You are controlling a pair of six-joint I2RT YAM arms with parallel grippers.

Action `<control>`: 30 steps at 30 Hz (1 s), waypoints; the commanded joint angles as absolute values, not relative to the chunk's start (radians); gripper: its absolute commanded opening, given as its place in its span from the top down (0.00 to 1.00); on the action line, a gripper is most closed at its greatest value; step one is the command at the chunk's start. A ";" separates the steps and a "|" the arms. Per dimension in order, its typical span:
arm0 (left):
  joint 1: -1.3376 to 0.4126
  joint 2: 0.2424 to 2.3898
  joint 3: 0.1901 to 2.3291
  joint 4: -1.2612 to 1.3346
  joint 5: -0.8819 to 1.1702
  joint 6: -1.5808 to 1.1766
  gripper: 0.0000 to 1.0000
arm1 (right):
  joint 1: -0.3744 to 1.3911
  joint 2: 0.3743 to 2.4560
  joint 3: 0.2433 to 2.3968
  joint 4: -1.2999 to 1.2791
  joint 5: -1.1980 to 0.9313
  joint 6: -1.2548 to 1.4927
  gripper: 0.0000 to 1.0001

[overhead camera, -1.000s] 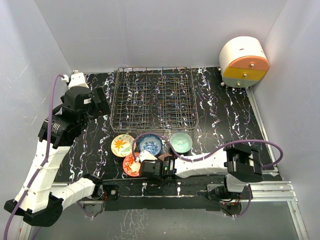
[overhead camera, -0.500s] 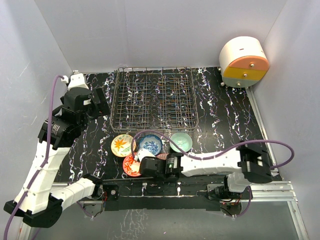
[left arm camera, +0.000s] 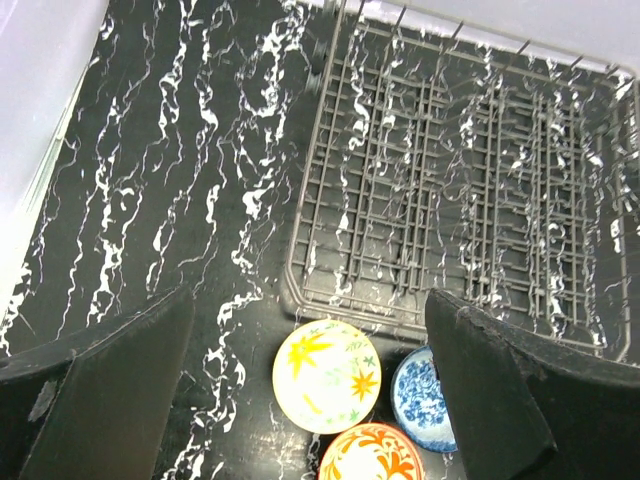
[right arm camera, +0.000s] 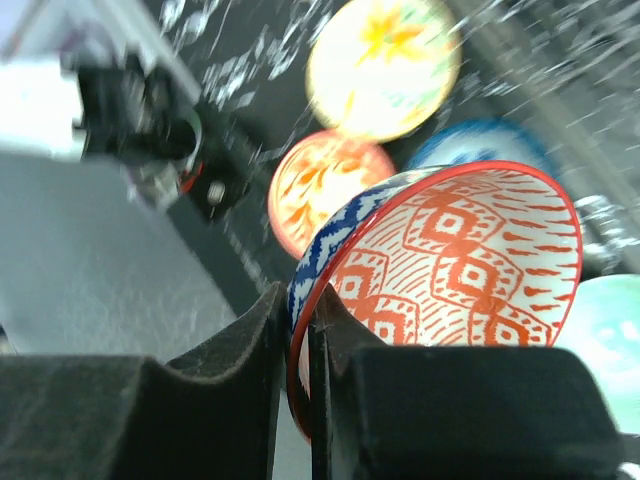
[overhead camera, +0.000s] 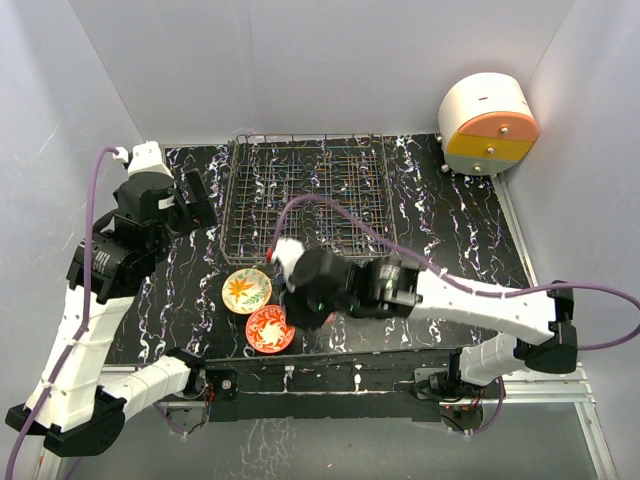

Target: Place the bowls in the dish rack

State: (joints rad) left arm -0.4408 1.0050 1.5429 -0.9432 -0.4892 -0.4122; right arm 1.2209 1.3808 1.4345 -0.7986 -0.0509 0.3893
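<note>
My right gripper [right arm camera: 298,310] is shut on the rim of the dark red patterned bowl [right arm camera: 450,260], which has a blue zigzag outside, and holds it tilted above the table. In the top view this gripper [overhead camera: 318,300] hangs just in front of the dish rack [overhead camera: 310,195] and covers the blue-white and grey-green bowls. The yellow floral bowl [overhead camera: 246,290] and the orange-red bowl [overhead camera: 269,328] lie on the table. The blue-white bowl [left arm camera: 420,400] shows in the left wrist view and the grey-green bowl [right arm camera: 610,330] in the right wrist view. My left gripper [overhead camera: 195,200] is open and empty, high beside the rack's left edge.
The round white-orange-yellow drawer unit [overhead camera: 488,125] stands at the far right corner. The dish rack [left arm camera: 450,190] holds no bowls. Grey walls close in the black marbled table [overhead camera: 450,230] on three sides.
My right gripper has risen from the table's front edge with the dark red bowl and moved toward the rack. The left arm has barely shifted.
</note>
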 commanded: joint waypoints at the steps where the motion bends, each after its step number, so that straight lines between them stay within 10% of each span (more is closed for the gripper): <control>1: -0.445 1.015 1.624 -0.936 -0.515 -0.385 0.03 | 0.948 1.351 1.510 -0.632 -0.319 0.361 0.92; 15: -0.445 1.015 1.654 -0.937 -0.537 -0.334 0.03 | 0.478 1.665 1.305 0.481 -0.820 0.983 0.92; 30: -0.444 0.976 1.587 -0.886 -0.578 -0.272 0.03 | 0.357 2.005 1.510 0.558 -0.808 1.085 0.92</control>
